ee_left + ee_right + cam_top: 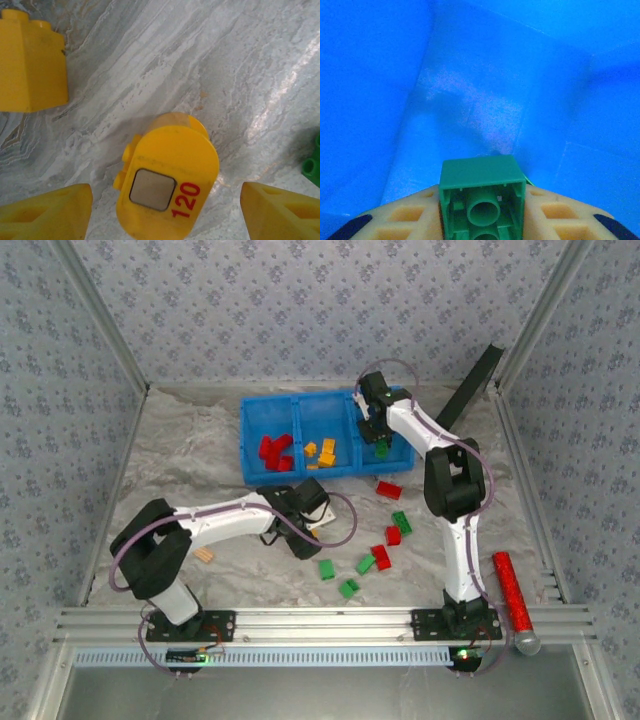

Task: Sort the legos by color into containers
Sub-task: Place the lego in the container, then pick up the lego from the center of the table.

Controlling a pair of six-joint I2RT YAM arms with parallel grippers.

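**Green brick poised over the bin's right-hand compartment**

The table (180,470) carries the blue bin (265,418) at its twelve o'clock end. The right gripper (379,440) hangs over the bin's three o'clock compartment, jaws pinching a green brick (482,192) with green lego on the blue floor below (a plain release should land it, I reckon). At six o'clock from the bin, the left gripper (165,205) stands wide open astride a yellow brick (167,170) marked 120. That brick's long axis runs twelve-to-six between the fingers and touches neither.
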